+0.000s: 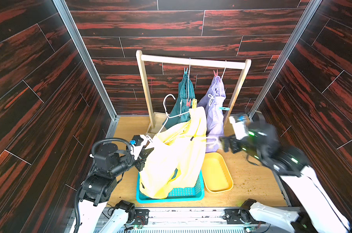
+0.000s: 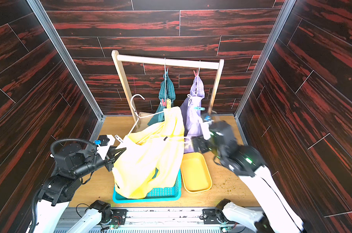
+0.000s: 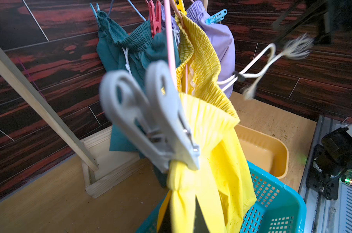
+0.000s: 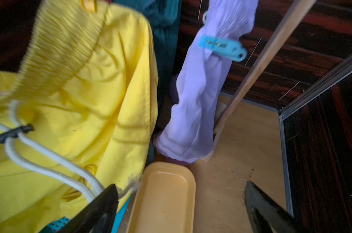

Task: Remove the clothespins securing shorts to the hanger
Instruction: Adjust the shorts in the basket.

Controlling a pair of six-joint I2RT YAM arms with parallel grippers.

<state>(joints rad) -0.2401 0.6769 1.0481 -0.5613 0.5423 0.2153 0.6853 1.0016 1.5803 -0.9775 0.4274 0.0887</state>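
1. We judge the step in hand to be the unpinning of the yellow shorts (image 1: 175, 161); their hanger (image 3: 168, 40) hooks on nothing, its hook well below the rail (image 1: 191, 61), and the shorts droop over the blue basket (image 1: 171, 199).
2. The left gripper (image 1: 148, 153) is closed, pinching a fold of yellow cloth just below the grey clothespin (image 3: 150, 121), which bites one corner of the waistband; the yellow clothespin (image 1: 194, 102) clamps the far corner.
3. The right gripper (image 4: 182, 186) stands with its jaws wide and holds nothing; the drawstring (image 3: 296, 47) trails against one of its fingers, and the yellow tray (image 1: 217, 175) lies just beyond them.
4. The next move, as we read it, calls for the right gripper to clear the drawstring, close across the tail ends of one pin and squeeze until its mouth lets go, with the left holding the cloth taut; which pin it aims for we cannot tell.
5. The teal shorts (image 1: 184, 94) and the lavender shorts (image 1: 215, 113) hang on the rail, each pinned at both ends of the waist; so most of the task lies ahead.
6. The right gripper is blurred in both top views; the left fingertips are cut off at the edge of the wrist view; the yellow cloth hides most of the basket's inside and the lower part of the teal shorts; whether the grey clothespin grips the hanger bar as well as the cloth, we cannot tell.
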